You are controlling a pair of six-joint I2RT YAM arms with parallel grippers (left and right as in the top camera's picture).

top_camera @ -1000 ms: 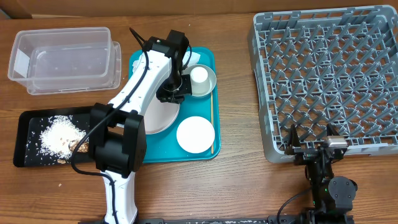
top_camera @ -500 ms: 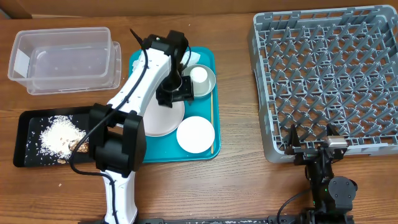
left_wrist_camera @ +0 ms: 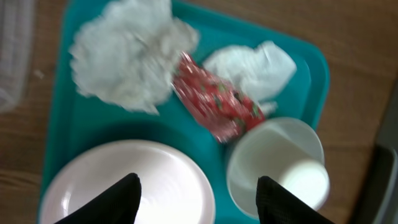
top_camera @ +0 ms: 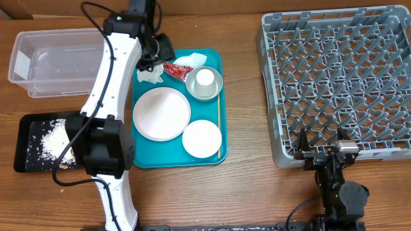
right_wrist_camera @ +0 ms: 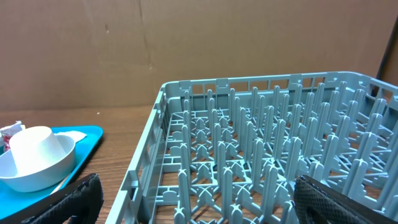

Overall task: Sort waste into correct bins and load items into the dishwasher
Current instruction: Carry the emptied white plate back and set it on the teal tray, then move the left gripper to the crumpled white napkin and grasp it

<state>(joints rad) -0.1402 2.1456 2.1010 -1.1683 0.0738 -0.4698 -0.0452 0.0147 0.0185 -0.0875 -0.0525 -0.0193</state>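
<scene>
My left gripper [top_camera: 154, 59] hangs open over the far left corner of the teal tray, with nothing between its fingers [left_wrist_camera: 118, 199]. Just below it lie a crumpled white napkin [top_camera: 151, 74] [left_wrist_camera: 127, 56], a red wrapper [top_camera: 174, 69] [left_wrist_camera: 214, 102] and a second white napkin [top_camera: 192, 61]. On the same tray are the pale plate [top_camera: 161, 113], the white cup [top_camera: 205, 77] standing in the silvery bowl [top_camera: 216, 88], the white bowl [top_camera: 201, 138] and the wooden stick [top_camera: 218, 125]. My right gripper [top_camera: 321, 154] [right_wrist_camera: 205, 205] stands open at the near edge of the grey dish rack [top_camera: 337, 83], holding nothing.
The clear tub [top_camera: 64, 61] stands at the back left. The black tray [top_camera: 26, 157] near the front left holds rice and brown scraps [top_camera: 59, 138]. The teal tray [top_camera: 215, 56] lies between them and the rack. My left arm runs along the teal tray's left side.
My left arm has swung from over the plate to the tray's far left corner, uncovering the plate and napkins. Its jaws have gone from shut to open. The right arm has not moved.
</scene>
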